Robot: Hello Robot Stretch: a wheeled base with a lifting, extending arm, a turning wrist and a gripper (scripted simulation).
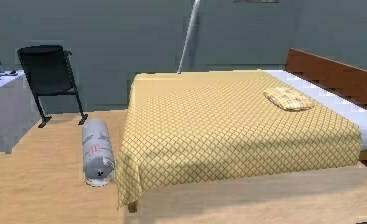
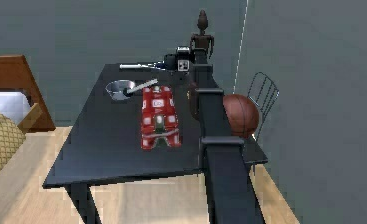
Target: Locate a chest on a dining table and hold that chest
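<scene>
A red oblong chest (image 2: 159, 117) with grey bands lies on the dark dining table (image 2: 101, 150) in the arm side view, near the table's middle. The dark arm bar (image 2: 219, 130) rises just to the right of the chest and runs toward the table's far end. The gripper (image 2: 176, 62) shows there, above the far end of the tabletop, beyond the chest. Small things lie on the table around it, so I cannot tell whether it holds anything.
A grey bowl (image 2: 120, 90) and a thin light utensil (image 2: 139, 67) lie on the table's far part. An orange-brown ball (image 2: 241, 113) rests on the table's right edge, in front of a wire chair (image 2: 261, 95). A yellow-covered bed (image 1: 231, 115), a grey cylinder (image 1: 97, 150) and a black chair (image 1: 49, 75) are ahead.
</scene>
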